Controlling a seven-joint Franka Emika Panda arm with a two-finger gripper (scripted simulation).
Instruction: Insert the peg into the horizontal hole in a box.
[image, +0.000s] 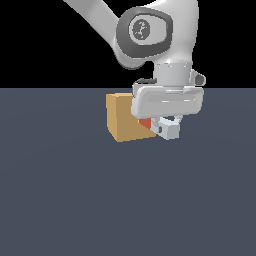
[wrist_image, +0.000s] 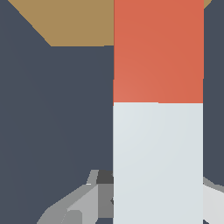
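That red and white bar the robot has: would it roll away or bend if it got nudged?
Probably neither. The peg has flat faces and square edges, so it should slide or rest rather than roll. It looks perfectly straight in the gripper beside the box, which suggests it is stiff. Its smooth faces might be somewhat slippery.

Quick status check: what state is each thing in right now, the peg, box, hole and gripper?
peg: off the floor, held roughly level, red end toward the box, white end in the jaws.
box: upright on the floor, apart from the jaws.
horizontal hole: not visible in either view, so I cannot tell if the peg has entered.
gripper: jaws shut on the peg's white part.
floor: flat, dark.
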